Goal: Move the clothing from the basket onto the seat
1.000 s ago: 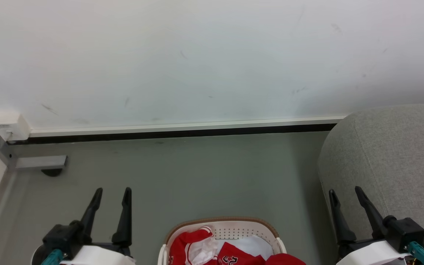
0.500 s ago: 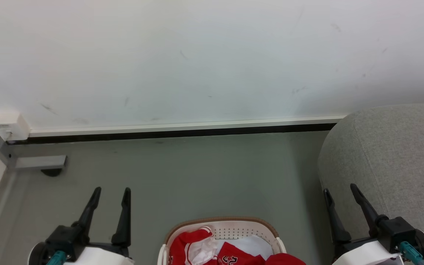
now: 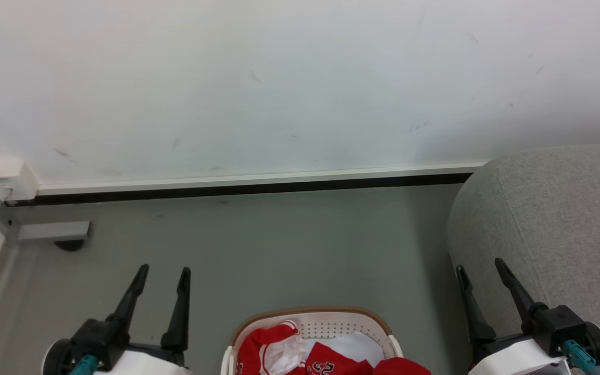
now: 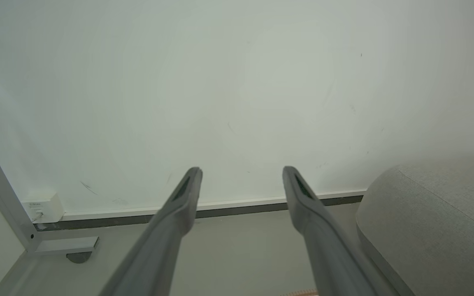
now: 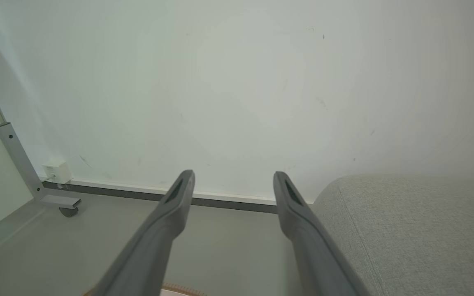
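At the far left of the head view, a small white plastic wall box [image 3: 11, 179] sits above a grey metal bracket [image 3: 52, 230] on the grey floor [image 3: 289, 245]; what the bracket belongs to is cut off by the edge. The left gripper [image 3: 165, 269] hangs over bare floor, its two long dark fingers spread apart and holding nothing. The left wrist view shows the same wide gap [image 4: 242, 169].

At bottom centre stands the white perforated oval plastic basket with the tan-brown rim [image 3: 310, 311], its near half out of frame. The crumpled red sports jersey with white-striped trim [image 3: 258, 346] lies inside it, its black-and-white number partly cut off. Whether the white fabric [image 3: 354, 346] beside it is part of it is unclear.

The right gripper [image 3: 478, 264] is likewise spread and empty, in front of the rounded end of the large light grey fabric sofa [image 3: 555, 219], whose right side runs out of view. Contact with it cannot be judged.
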